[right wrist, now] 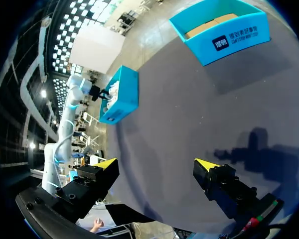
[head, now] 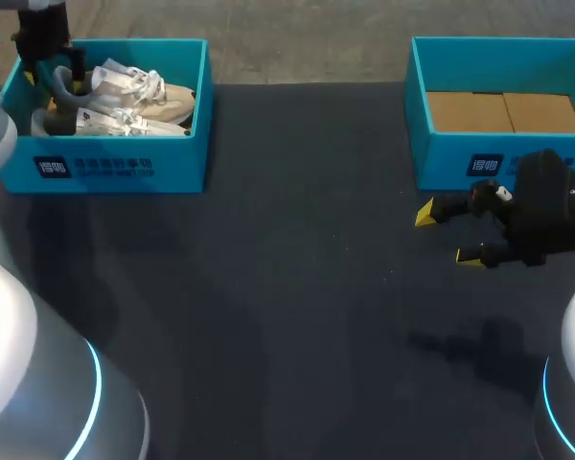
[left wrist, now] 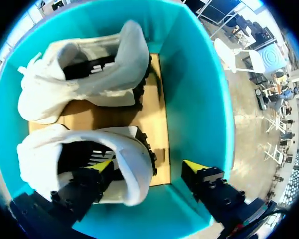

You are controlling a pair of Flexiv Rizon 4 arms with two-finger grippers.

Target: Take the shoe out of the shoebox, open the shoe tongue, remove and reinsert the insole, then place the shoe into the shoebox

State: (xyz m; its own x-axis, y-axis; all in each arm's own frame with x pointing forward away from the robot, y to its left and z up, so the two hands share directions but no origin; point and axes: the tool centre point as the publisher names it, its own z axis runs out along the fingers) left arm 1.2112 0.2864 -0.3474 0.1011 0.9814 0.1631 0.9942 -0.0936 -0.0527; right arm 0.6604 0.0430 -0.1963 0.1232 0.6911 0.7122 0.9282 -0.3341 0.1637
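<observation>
The shoe we are releasing lies in the left shoebox, at the end nearest our left gripper, with a second shoe just beside it on the cardboard floor. One left finger is down inside the shoe's mouth and the other stands outside the heel, apart from it. The jaws are spread around the heel collar and clamp nothing now.

We judge this to be the release, leaving the shoe in the box, with the jaws still opening. The next move calls for letting go of the heel collar and rising straight up empty until the fingers clear the rim.

The box walls sit close here. The outer finger is near the corner wall, so there is little room to swing sideways, and the second shoe could be dragged along.

Beyond the box, the dark table gives broad room between it and the other box. Our right gripper hangs above the table before that box, jaws wide and holding nothing.
</observation>
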